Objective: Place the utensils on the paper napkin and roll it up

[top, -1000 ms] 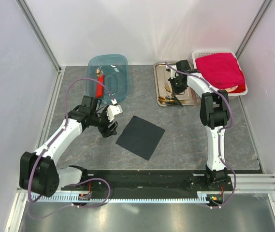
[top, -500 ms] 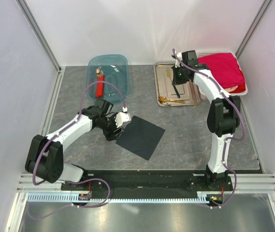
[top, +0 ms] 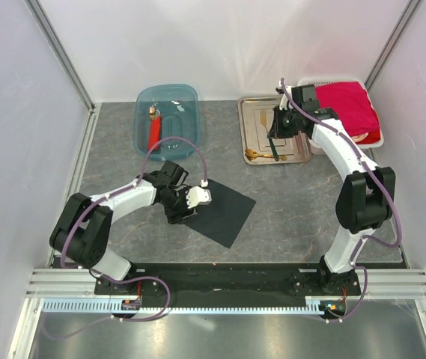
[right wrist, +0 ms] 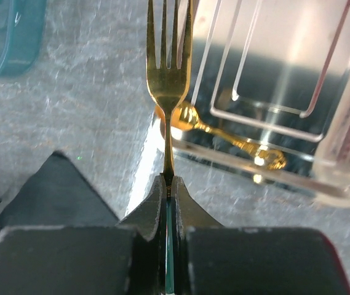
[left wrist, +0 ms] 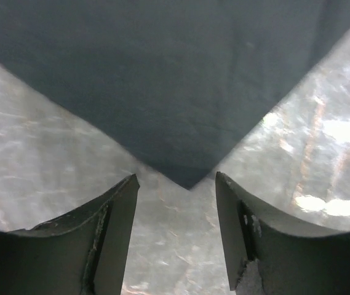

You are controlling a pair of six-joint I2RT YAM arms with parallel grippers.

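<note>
We hold 1 fork [right wrist: 169, 67] for the napkin [left wrist: 162, 74].
Right gripper [right wrist: 167, 182] clamps its handle, upper right; left gripper [left wrist: 176, 179], jaws apart, straddles the napkin corner. Next, we judge: lay it flat there.

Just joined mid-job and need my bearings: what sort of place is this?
Likely a lab test cell, not a kitchen: plain white panel walls, two arms bolted to a metal rail, staged tray and napkin on the table.

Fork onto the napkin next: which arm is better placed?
Right. Its gripper is shut on the fork by the tray, ready to carry it over. The left gripper is open and empty at the napkin corner.
</note>
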